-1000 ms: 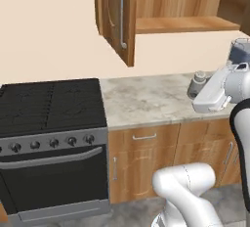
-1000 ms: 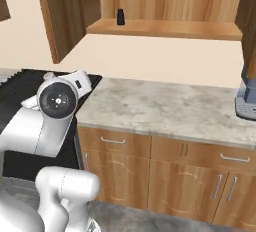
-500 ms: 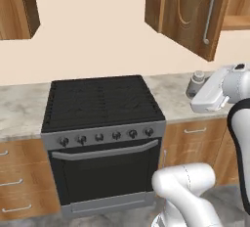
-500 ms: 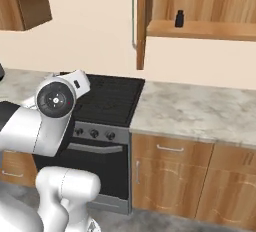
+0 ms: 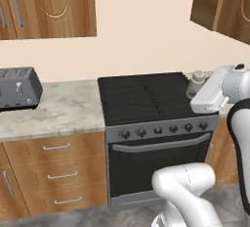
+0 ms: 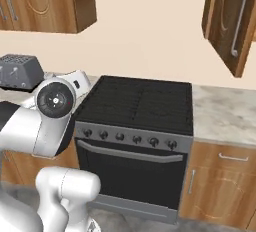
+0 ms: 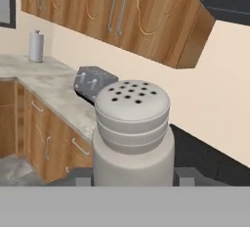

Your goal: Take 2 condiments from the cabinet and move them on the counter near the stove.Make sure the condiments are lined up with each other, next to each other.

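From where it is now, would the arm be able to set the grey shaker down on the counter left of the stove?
Probably yes. The gripper holds the shaker upright, and the counter between the stove and the toaster is bare, though the hand sits over the stove's right side.

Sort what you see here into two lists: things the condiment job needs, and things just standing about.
Needed for the job:
- light grey shaker, held in the end effector
- stove
- counter
- open cabinet door

Just standing about:
- toaster
- white canister on the far counter
- drawers
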Robot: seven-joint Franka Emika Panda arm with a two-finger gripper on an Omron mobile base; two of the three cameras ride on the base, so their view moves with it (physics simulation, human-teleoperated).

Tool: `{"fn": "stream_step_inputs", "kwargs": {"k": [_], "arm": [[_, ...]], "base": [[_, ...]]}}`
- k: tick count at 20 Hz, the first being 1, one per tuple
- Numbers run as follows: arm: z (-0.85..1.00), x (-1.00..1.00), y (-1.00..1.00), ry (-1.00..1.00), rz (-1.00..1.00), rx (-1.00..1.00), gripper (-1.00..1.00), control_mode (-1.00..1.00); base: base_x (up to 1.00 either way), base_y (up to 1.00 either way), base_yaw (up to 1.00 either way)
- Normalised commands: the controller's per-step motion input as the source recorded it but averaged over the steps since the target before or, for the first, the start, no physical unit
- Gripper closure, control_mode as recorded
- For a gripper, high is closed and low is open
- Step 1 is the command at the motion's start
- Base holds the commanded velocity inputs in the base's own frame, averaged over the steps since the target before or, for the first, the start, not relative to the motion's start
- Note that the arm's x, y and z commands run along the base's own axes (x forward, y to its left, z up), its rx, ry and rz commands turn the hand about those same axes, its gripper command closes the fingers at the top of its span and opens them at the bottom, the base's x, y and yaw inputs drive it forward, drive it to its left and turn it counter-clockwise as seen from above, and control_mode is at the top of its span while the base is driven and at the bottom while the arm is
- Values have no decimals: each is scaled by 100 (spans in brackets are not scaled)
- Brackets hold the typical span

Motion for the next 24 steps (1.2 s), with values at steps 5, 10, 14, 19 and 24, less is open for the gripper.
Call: {"fn": "stream_step_inputs", "kwargs": {"k": [5, 10, 14, 19, 24], "arm": [[0, 0, 0, 0, 0, 0, 100, 100], [0, 0, 0, 0, 0, 0, 100, 100], [0, 0, 0, 0, 0, 0, 100, 100], [0, 0, 0, 0, 0, 0, 100, 100], [0, 0, 0, 0, 0, 0, 100, 100]], "base": [[2, 96, 1], [11, 88, 0], [39, 71, 0], [59, 56, 0], [76, 42, 0]]}}
